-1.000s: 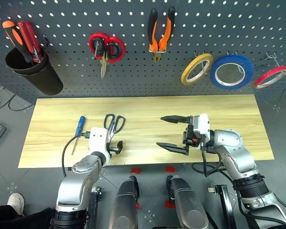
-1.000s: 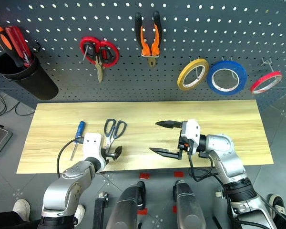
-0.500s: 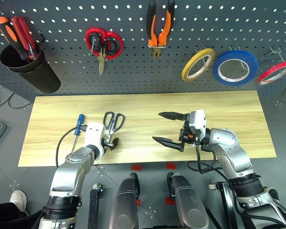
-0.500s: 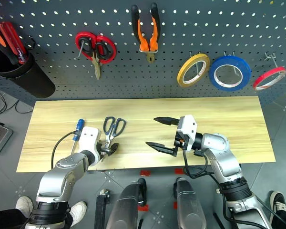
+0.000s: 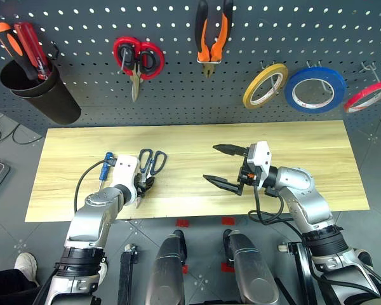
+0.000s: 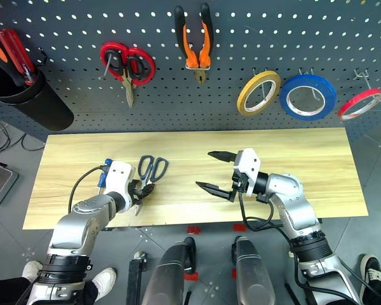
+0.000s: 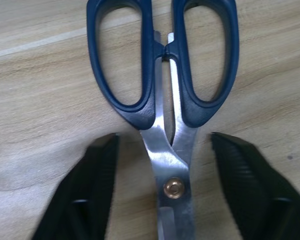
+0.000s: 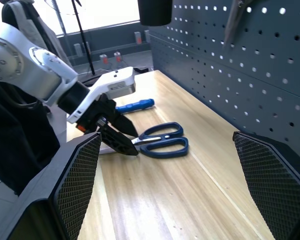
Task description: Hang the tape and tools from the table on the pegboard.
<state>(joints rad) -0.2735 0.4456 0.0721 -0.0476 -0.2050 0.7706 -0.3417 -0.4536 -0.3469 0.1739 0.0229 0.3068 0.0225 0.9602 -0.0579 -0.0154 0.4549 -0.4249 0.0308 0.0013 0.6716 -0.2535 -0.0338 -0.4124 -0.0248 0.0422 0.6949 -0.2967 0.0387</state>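
No readable writing anywhere. Left gripper (image 7: 172, 200) fingers apart, straddling scissors (image 7: 162, 90) blades, seemingly not clamped; right gripper (image 5: 225, 166) wide open.

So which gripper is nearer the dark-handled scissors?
Left. The left gripper straddles the scissors at the pivot; the right gripper hangs over mid-table, well apart.

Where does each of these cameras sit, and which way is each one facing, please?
Head stereo pair: looks forward and down at the table and pegboard; both arms show.
Left wrist: looks along the left end effector, whose fingers flank the scissors.
Right wrist: looks along the table past its own open fingers at the scissors and the left end effector.
All share the scissors.
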